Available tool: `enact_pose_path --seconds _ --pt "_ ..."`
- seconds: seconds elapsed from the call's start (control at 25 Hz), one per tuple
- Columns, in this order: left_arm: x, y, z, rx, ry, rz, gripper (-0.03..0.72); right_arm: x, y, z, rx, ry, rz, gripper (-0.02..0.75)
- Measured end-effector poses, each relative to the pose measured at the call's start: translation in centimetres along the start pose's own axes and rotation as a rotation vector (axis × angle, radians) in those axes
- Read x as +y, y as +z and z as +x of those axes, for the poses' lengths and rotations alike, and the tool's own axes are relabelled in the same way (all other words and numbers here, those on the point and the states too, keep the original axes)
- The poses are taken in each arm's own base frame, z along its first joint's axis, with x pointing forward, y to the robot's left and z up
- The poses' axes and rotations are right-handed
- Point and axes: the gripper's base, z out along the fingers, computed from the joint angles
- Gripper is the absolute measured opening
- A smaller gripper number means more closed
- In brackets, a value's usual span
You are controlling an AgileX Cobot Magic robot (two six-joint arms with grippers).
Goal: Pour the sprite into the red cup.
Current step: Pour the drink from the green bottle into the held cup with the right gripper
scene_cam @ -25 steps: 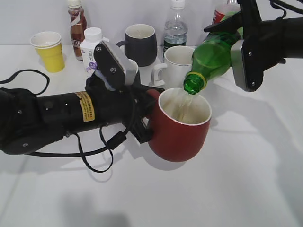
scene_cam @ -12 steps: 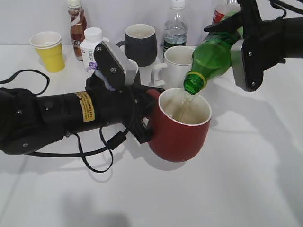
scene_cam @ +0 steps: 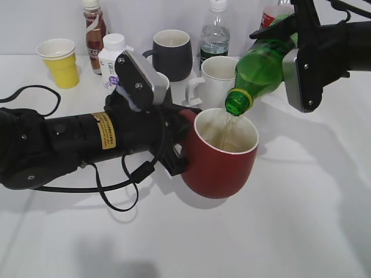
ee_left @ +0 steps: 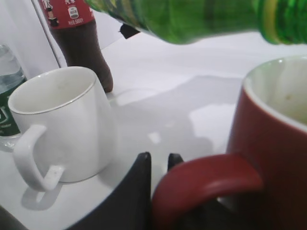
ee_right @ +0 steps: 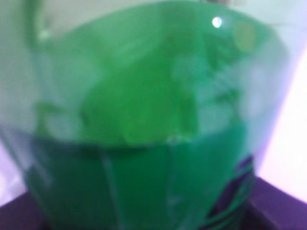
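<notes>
I am in the middle of the pour. My right end effector (scene_cam: 298, 55) has the bottle (scene_cam: 261, 68) tipped neck-down toward the left, its open mouth hanging just above the far rim of the red cup (scene_cam: 219, 155), and a thin stream runs from the mouth into the cup. The cup sits near the middle of the bench (scene_cam: 290, 220), with pale liquid already pooled against its white inside.

My left end effector (scene_cam: 181, 139) reaches in from the left and is closed on the cup's handle (ee_left: 206, 182); in the left wrist view the red loop sits right between the dark fingers (ee_left: 139, 191), which look pressed to it. The cup seems to lean a little, so I judge I am steadying it.

The right end effector is clamped around the bottle's body. The right wrist view is filled with blurred green plastic, so I can't read from it how wide the grip is; I go by the outside view.

Next, I think, I keep this tilt until the cup has enough, then roll the bottle upright without letting its mouth drift past the rim. A white mug (scene_cam: 217, 78) stands just behind, so any backward swing should stay short.
</notes>
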Motion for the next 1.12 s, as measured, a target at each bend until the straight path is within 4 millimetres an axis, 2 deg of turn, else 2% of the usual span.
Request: enact_pose_path --seconds 1.12 --pt "-0.01 0.00 0.01 0.001 0.001 0.001 0.075 0.01 0.00 0.24 0.026 0.006 -0.003 0.438"
